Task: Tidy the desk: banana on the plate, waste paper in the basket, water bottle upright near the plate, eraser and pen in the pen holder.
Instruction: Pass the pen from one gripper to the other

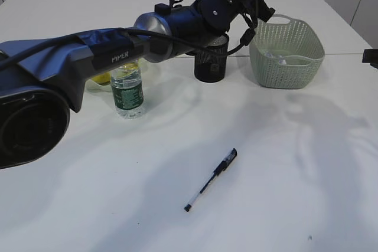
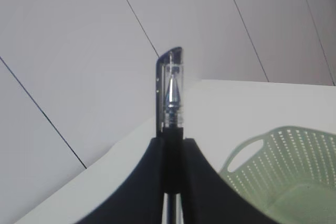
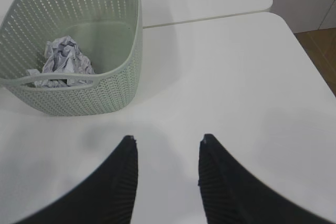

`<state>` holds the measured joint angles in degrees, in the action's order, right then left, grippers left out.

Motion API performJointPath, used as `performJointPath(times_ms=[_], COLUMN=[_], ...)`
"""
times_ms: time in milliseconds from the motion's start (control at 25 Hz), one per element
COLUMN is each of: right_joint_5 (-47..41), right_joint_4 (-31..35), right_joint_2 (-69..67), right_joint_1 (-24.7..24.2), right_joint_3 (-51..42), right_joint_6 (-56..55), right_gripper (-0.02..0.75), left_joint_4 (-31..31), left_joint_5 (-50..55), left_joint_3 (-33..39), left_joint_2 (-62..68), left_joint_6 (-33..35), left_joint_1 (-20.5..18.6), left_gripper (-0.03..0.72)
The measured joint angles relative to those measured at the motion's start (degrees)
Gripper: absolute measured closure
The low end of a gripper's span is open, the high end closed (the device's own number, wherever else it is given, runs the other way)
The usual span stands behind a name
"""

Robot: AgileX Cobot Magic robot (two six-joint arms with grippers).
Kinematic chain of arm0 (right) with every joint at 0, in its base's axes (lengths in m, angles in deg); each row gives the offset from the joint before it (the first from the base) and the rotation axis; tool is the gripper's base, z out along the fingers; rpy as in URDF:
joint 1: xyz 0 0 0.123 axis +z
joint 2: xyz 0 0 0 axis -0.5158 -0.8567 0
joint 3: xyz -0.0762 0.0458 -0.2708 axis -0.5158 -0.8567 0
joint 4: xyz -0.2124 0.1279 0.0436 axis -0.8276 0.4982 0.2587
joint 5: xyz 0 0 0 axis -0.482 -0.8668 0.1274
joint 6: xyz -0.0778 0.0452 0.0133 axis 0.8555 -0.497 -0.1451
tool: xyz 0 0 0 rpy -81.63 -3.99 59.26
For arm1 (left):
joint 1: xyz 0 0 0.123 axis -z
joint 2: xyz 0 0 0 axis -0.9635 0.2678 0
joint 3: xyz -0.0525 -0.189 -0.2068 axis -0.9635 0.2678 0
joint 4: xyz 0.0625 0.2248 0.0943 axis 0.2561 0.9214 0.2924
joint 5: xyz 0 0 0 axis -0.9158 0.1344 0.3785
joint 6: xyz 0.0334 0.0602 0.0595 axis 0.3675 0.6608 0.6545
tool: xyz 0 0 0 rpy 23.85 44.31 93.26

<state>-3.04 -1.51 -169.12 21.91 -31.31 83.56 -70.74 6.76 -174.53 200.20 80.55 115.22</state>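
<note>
Left arm [image 1: 106,51] partly blocks water bottle [image 1: 127,91]; desk [image 1: 283,169] around pen [image 1: 211,179] open.

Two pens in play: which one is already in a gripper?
The clear-barrelled pen, clamped tip-up in the left gripper beside the basket. The other pen, with a black grip, lies loose on the desk.

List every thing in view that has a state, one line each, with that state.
left gripper: shut on a pen, tip up.
held pen: clamped between the fingers, raised near the pen holder.
right gripper: open, empty, above the desk.
second pen: lying on the desk.
water bottle: upright.
pen holder: upright.
basket: upright, holds waste paper.
</note>
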Motion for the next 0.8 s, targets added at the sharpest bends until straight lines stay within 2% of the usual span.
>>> performJointPath(times_ms=[280,440,800], right_joint_5=[0.0,0.0,0.0], right_joint_4=[0.0,0.0,0.0], right_joint_2=[0.0,0.0,0.0], right_joint_1=[0.0,0.0,0.0], right_joint_3=[0.0,0.0,0.0], right_joint_6=[0.0,0.0,0.0], right_gripper=[0.440,0.440,0.440], left_joint_4=[-0.5,-3.8,-5.8], left_joint_5=[-0.2,0.3,12.8], left_joint_3=[0.0,0.0,0.0], left_joint_2=[-0.5,-0.6,-2.1], left_joint_6=[0.0,0.0,0.0], left_joint_1=[0.0,0.0,0.0], left_gripper=[0.671,0.671,0.671])
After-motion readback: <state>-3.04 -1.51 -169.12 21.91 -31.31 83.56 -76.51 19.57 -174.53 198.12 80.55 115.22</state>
